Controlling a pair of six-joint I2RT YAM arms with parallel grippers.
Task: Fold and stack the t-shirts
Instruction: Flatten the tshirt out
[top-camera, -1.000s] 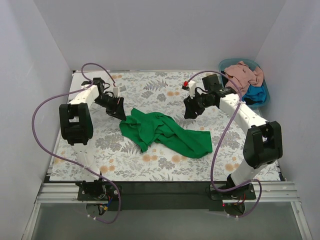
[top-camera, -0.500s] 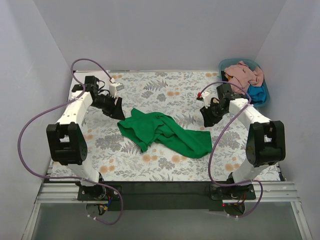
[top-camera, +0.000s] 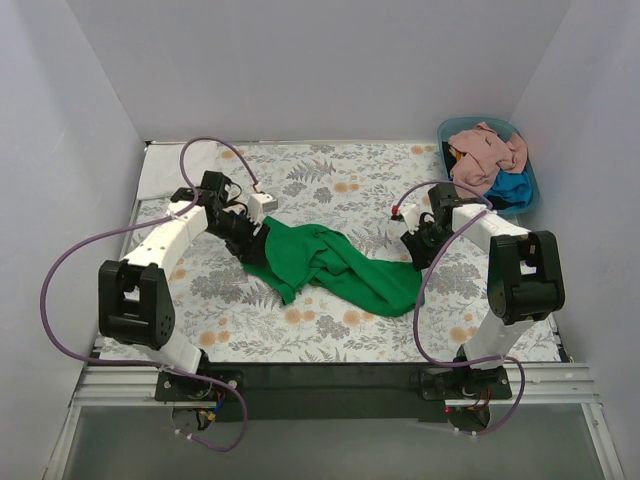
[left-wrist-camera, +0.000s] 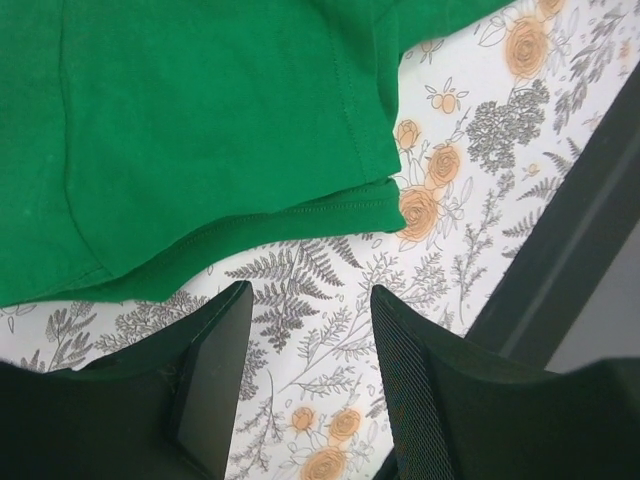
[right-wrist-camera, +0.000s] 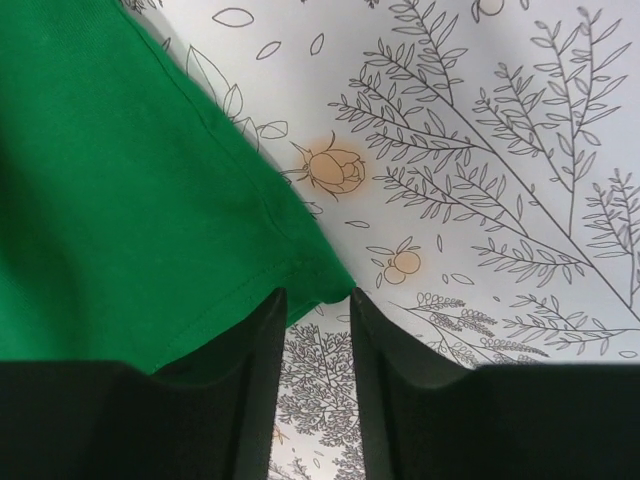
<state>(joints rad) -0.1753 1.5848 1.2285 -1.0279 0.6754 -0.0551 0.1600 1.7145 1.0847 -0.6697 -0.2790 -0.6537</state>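
Note:
A bright green t-shirt (top-camera: 335, 265) lies crumpled in the middle of the floral table covering. My left gripper (top-camera: 256, 248) is at the shirt's left edge; in the left wrist view its open, empty gripper (left-wrist-camera: 308, 305) sits just short of the green hem (left-wrist-camera: 200, 150). My right gripper (top-camera: 419, 258) is at the shirt's right corner; in the right wrist view the gripper (right-wrist-camera: 314, 305) is open with the green corner (right-wrist-camera: 150, 200) at its fingertips, not clamped. Salmon-pink (top-camera: 489, 150) and blue (top-camera: 512, 188) shirts lie in the tub.
A blue plastic tub (top-camera: 529, 178) stands at the back right corner. White walls enclose the table on three sides. The table's dark front rail (top-camera: 320, 378) runs along the near edge, also in the left wrist view (left-wrist-camera: 560, 250).
Both arms have moved to the green shirt: the left gripper to its left edge, the right gripper to its right corner. The shirt's left part has shifted slightly.

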